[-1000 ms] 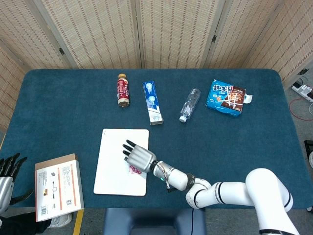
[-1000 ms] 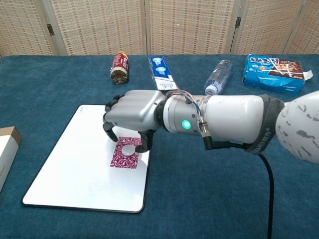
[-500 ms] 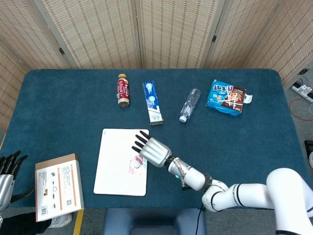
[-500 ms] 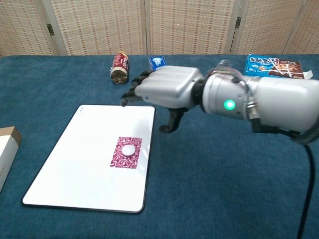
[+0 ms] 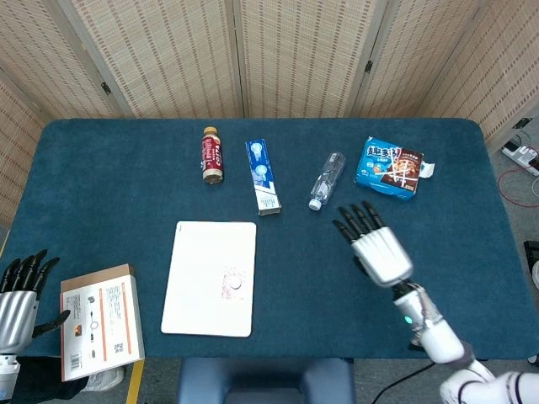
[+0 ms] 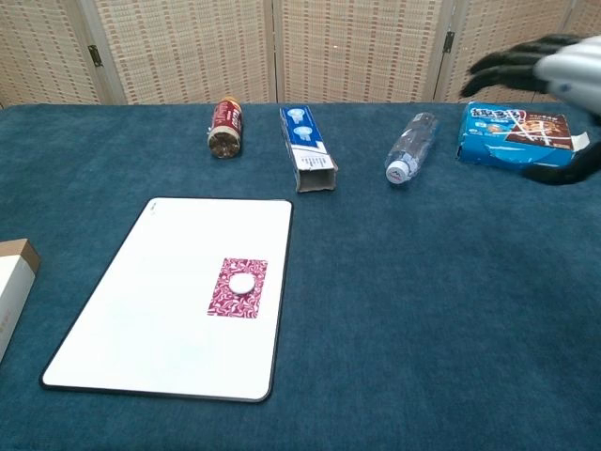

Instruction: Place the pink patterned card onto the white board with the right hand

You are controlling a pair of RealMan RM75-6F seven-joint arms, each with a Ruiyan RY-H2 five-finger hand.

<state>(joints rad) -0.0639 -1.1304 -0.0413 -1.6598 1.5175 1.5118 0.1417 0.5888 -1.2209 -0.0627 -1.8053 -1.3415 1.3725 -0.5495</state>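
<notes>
Woven reed screens (image 5: 278, 50) behind, blue-carpeted worktop (image 5: 118, 168) in front.

On the near left part of the worktop, white board (image 5: 198, 261) (image 6: 141, 310), lying flat, long axis running from the near edge toward the far edge. On its right half, toward the near end: pink patterned card (image 5: 232, 284) (image 6: 238, 287), flat, wholly inside the board's rim, close to the right edge. Card's long axis parallel to that of the board, short edges facing near and far. Small pale round spot at the card's middle, nature unclear.

Right robot hand (image 5: 377, 249) (image 6: 549, 70): raised above the worktop, well to the right of the board, fingers spread and straight, pointing toward the far edge, holding nothing. Seen in chest view only at the upper right corner, partly cut off, over the blue snack box (image 5: 389, 167) (image 6: 512, 133).

Left robot hand (image 5: 21, 295): at the lower left corner of head view, off the near-left corner of the worktop, fingers apart and pointing toward the far edge, thumb out to the side, holding nothing.

Just beside it, at the worktop's left near edge: brown and white carton (image 5: 99, 332) (image 6: 11, 282), lying flat.

Along the far side, left to right: small brown bottle (image 5: 211, 155) (image 6: 225, 127) lying down, light-bulb box (image 5: 263, 176) (image 6: 308, 147) with an open end toward the near side, clear plastic bottle (image 5: 326, 180) (image 6: 411, 147) lying with its cap toward the near side, then the snack box.
</notes>
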